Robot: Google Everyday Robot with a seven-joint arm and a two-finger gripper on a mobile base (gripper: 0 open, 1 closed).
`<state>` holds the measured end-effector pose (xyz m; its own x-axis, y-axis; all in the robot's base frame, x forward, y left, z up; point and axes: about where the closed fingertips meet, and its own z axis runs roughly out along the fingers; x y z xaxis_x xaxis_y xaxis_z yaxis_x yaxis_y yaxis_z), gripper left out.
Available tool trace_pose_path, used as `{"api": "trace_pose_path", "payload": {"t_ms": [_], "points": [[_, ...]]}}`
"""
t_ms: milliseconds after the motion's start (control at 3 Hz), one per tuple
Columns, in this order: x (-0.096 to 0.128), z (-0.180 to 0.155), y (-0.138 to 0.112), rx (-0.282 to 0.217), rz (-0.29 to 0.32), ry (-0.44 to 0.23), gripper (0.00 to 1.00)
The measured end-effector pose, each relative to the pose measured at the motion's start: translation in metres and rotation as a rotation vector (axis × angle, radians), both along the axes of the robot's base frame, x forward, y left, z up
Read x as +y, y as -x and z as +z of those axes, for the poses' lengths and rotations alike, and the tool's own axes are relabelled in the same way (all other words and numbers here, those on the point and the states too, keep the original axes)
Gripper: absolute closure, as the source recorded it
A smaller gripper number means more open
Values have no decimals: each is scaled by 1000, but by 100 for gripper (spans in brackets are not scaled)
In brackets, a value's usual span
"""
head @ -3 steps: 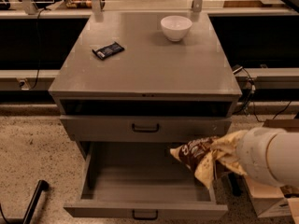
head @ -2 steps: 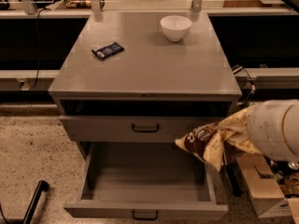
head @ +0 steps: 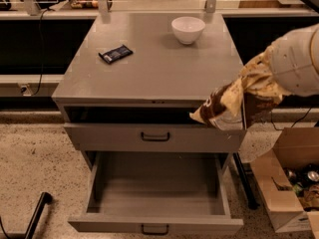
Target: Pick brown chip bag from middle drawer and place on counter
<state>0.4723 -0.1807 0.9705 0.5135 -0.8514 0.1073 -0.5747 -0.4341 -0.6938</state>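
The brown chip bag hangs in the air at the counter's front right corner, level with the counter edge. My gripper is shut on its upper part, with my white arm reaching in from the right. The middle drawer is pulled open at the bottom of the cabinet, and its inside shows nothing. The counter is the grey cabinet top, just left of the bag.
A white bowl stands at the counter's back right. A small black wrapped bar lies at its left. A shut drawer front sits above the open one. A cardboard box with cans stands on the floor at right.
My gripper has lifted the chip bag up out of the open drawer, from drawer height to the level of the counter edge at the front right corner.
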Motion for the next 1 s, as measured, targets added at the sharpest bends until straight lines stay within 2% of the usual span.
{"api": "trace_pose_path", "payload": {"t_ms": [333,667,1000], "points": [[3,42,-21,-47,-23,13,100],[1,76,-42,-77,-51,-3,100],[14,101,-61,-101,-31,-26,100]]}}
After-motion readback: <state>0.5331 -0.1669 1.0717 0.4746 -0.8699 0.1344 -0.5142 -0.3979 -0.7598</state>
